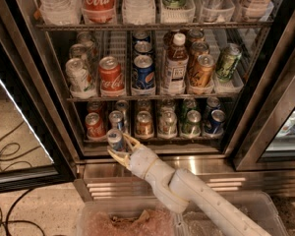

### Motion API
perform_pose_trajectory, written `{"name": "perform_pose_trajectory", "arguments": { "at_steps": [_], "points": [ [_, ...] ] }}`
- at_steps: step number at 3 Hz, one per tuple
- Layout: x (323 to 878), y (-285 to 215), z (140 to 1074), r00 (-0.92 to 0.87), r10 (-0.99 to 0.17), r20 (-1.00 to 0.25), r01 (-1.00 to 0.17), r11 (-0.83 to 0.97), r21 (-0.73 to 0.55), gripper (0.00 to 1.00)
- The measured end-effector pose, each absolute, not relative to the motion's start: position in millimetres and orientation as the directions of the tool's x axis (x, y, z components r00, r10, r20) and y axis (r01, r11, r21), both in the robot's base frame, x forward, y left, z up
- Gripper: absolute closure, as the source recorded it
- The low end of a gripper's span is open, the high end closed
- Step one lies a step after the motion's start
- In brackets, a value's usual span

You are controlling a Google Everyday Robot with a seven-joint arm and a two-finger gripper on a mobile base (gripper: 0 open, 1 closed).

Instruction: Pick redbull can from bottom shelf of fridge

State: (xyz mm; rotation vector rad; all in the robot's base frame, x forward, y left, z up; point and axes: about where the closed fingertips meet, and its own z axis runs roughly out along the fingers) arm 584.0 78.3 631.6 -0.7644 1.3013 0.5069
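The fridge (pixel 19 58) stands open with wire racks of drinks. On its bottom shelf (pixel 157 138) several lanes hold cans. The redbull can (pixel 115 138), slim, blue and silver with a silver top, sits out at the shelf's front edge, in front of the second lane from the left. My gripper (pixel 120 148) comes up from the lower right and is shut on it, one pale finger to the can's right and one below it. Another slim can (pixel 116 118) stands behind it in the same lane.
A red cola can (pixel 95 125) stands left of the gripper and an orange can (pixel 144 124) to its right. The ribbed steel base panel (pixel 108 171) lies just below. A clear plastic bin (pixel 265 205) sits in front. Cables (pixel 10 151) lie on the floor to the left.
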Motion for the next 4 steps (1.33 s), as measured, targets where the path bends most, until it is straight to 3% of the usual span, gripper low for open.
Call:
{"name": "perform_pose_trajectory", "arguments": {
  "at_steps": [2,4],
  "points": [
    [533.7,51.4,650.0,0.225,-0.038,-0.974,-0.723,0.664,-0.193,1.0],
    [491.5,20.3,677.7,0.216,-0.103,-0.971,-0.679,0.698,-0.226,1.0]
  ]
}}
